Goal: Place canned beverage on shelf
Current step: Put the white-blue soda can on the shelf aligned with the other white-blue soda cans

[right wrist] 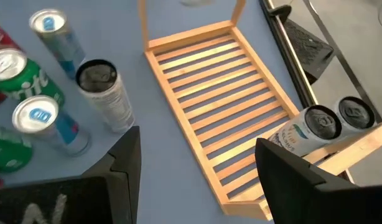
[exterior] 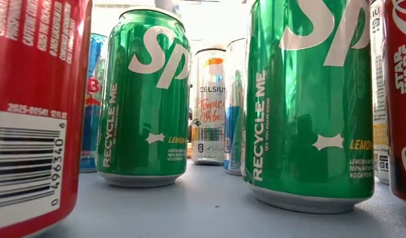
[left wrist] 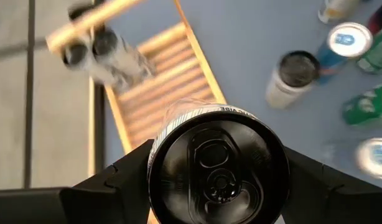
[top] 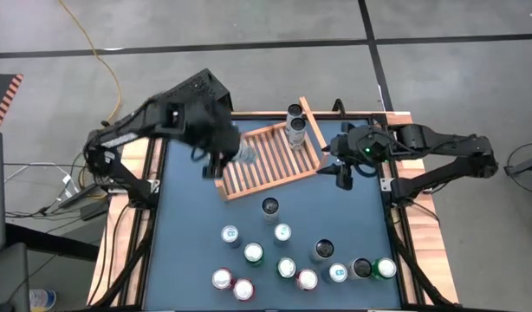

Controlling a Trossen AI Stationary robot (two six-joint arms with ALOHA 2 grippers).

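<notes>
Your black-topped can sits clamped at a tilt between the left gripper's jaws, held over the shelf's left end so it can go straight down onto the slats; two cans already stand at the far right corner — leave them room; the right gripper waits empty, jaws apart, just right of the shelf.

Glossy metal cans, pale wooden slatted shelf, matt tabletop.
</notes>
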